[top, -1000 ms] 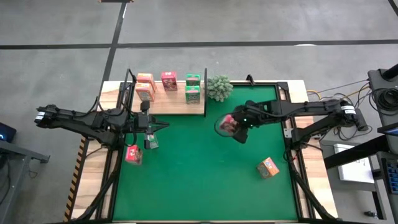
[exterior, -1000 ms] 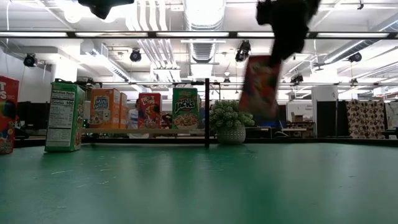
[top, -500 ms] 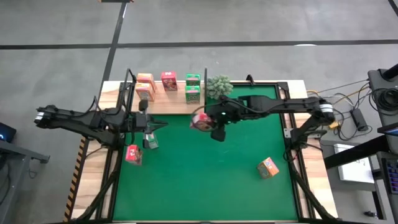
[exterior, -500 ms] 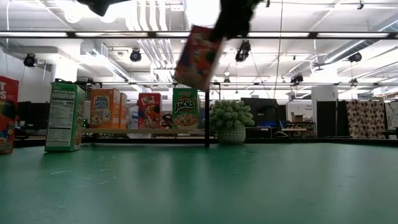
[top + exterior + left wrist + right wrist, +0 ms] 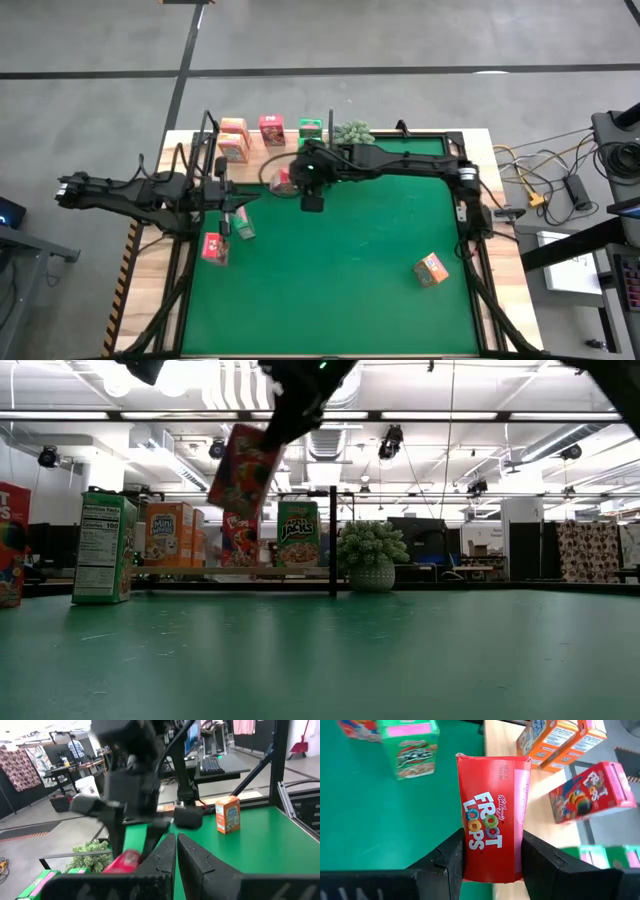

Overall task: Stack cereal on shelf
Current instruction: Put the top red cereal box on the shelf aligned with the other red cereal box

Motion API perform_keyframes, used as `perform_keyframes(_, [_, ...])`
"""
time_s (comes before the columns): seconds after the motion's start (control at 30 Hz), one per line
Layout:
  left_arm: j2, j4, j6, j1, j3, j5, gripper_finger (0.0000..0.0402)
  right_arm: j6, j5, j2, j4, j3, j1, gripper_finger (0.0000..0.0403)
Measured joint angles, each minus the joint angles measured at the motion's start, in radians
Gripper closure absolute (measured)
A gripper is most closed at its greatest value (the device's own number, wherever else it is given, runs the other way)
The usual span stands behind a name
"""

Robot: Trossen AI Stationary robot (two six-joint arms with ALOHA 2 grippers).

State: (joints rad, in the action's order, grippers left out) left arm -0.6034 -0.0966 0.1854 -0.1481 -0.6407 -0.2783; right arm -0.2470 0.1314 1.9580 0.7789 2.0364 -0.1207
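Note:
My right gripper (image 5: 492,847) is shut on a pink-red cereal box (image 5: 492,820), held in the air (image 5: 283,180) over the near edge of the wooden shelf (image 5: 262,162). On the shelf stand two orange boxes (image 5: 234,138), a pink-red one (image 5: 271,130) and two green ones (image 5: 310,128). A green box (image 5: 243,228), a pink-red box (image 5: 213,248) and an orange box (image 5: 432,268) stand on the green mat. My left gripper (image 5: 176,852) is shut and holds nothing; it hovers level at the left, near the green box. My right gripper pinches the pink-red box between its two fingers, one finger (image 5: 454,855) on each of its two broad faces, at the end nearer the wrist. The fingers slant down from the table's right. The box hangs tilted (image 5: 243,470), clear of shelf and mat.
A bushy potted plant (image 5: 352,132) stands just right of the shelf's black upright (image 5: 332,540). My right arm (image 5: 400,160) stretches across the mat's far side. The mat's middle (image 5: 350,270) is bare.
My right gripper has swept toward the table's left edge and the shelf, rising a little and rolling, carrying the pink-red box, which now tilts the other way. My left gripper has drawn back slightly toward the left edge.

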Motion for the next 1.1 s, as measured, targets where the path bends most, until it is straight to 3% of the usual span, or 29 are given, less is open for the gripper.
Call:
perform_keyframes(0.5, [0.064,0.006,-0.011,0.000,0.022,0.000,0.0402,-0.106,-0.009,0.287,-0.009,0.292,-0.093,0.0255])
perform_keyframes(0.93, [0.063,0.006,-0.011,0.000,0.022,0.000,0.0402,-0.111,-0.008,0.305,-0.060,0.294,-0.118,0.0254])
perform_keyframes(1.1, [0.063,0.006,-0.011,0.000,0.022,0.000,0.0402,-0.108,-0.008,0.304,-0.087,0.274,-0.127,0.0229])
